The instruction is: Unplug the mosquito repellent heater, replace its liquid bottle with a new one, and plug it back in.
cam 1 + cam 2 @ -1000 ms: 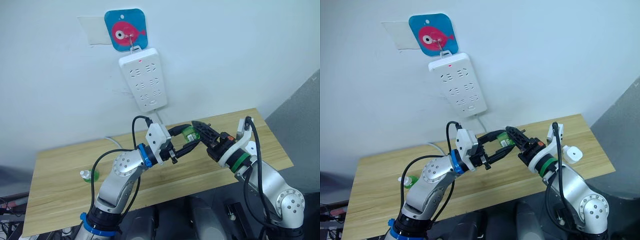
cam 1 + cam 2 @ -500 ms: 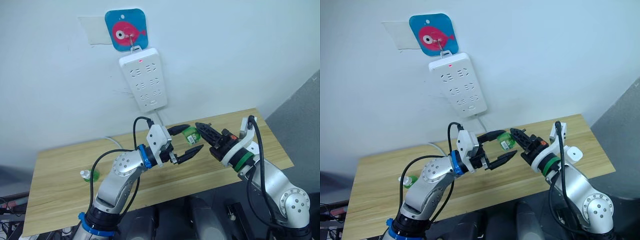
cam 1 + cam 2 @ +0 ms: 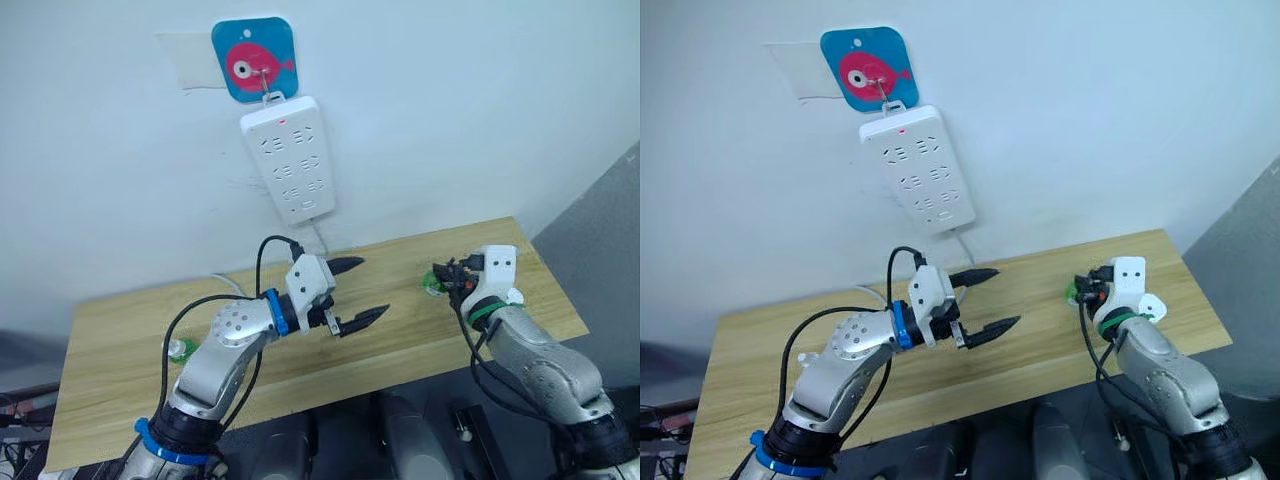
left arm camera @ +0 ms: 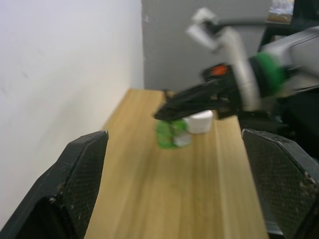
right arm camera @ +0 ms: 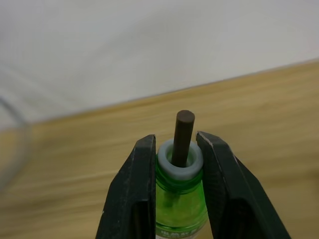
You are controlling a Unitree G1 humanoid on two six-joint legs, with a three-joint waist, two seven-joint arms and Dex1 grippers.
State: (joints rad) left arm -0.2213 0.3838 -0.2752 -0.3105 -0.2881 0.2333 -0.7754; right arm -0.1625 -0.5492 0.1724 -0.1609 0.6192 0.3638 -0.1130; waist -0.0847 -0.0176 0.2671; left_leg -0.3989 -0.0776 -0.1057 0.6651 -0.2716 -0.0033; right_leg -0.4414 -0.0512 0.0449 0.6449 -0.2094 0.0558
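My right gripper is shut on the neck of a green liquid bottle with a white collar and a dark wick. It holds the bottle upright, low over the right part of the wooden table. The mosquito repellent heater, small and white, lies on the table just beyond the bottle. My left gripper hovers open over the table's middle, pointing toward the right gripper, with nothing between its fingers. A second green bottle stands at the table's left, partly behind my left arm.
A long white power strip hangs on the wall from a hook on a blue card with a pink fish, its red light on. Its white cable drops to the table's back edge. A grey surface lies past the table's right end.
The left gripper opened off the green bottle and drew back slightly. The right gripper carried the bottle away to the right and lower, toward the table.
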